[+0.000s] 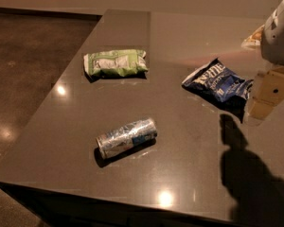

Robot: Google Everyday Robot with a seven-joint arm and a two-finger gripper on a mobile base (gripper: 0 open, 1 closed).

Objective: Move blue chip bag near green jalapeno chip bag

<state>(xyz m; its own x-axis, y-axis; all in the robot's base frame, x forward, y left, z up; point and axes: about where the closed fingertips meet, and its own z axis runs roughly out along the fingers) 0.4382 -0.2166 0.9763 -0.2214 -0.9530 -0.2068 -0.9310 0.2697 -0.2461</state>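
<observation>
The blue chip bag (pixel 217 82), dark navy with white lettering, lies crinkled on the grey table (pixel 189 141) at the right. The green jalapeno chip bag (pixel 115 63), light green and white, lies flat at the table's back left, well apart from the blue bag. My gripper (pixel 258 109) comes down at the right edge of the view, under the white arm (pixel 280 30), right beside the blue bag's right end in the image. I cannot tell whether it touches the bag.
A silvery-blue drink can (pixel 127 137) lies on its side at the front middle of the table. The table's left edge drops to a dark floor (pixel 28 65). The arm's shadow (pixel 248 174) falls on the front right.
</observation>
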